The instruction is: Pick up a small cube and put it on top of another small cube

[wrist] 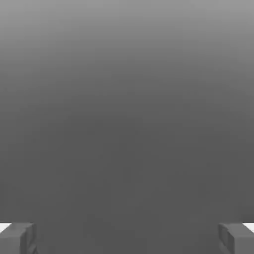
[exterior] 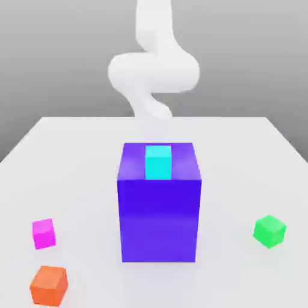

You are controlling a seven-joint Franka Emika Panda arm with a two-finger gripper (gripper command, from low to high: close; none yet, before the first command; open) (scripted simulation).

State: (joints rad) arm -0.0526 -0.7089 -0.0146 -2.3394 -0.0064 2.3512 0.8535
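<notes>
Orange cube (exterior: 49, 284) sits closest to the exterior camera, at about 8 o'clock from the big blue-violet block (exterior: 159, 222) that stands mid-table. Small magenta cube (exterior: 43, 233) lies just beyond the orange one, near it but apart, at roughly 9 o'clock from the block. Small green cube (exterior: 269, 231) rests well apart on the opposite side, at about 3 o'clock from the block. Cyan cube (exterior: 158, 162) sits on top of the block, toward its near edge. White table (exterior: 78, 156) carries all of them. My arm (exterior: 153, 69) rises behind the block at 12 o'clock, well clear of every cube.

Hand view: my gripper (wrist: 127, 238) shows two grey fingertips (wrist: 17, 238) set far apart at opposite edges, nothing between them; released, holding nothing. Beyond them, plain grey backdrop, no cube.

Step in hand, my judgement: none of the pick has started; magenta cube untouched, green cube bare on top. Next move calls for swinging toward the magenta cube, coming down over it with jaws straddling it, keeping off the orange neighbour. Afterwards the carry must clear the tall block to reach green.

Writing, brands, labels: none readable; all faces plain.
</notes>
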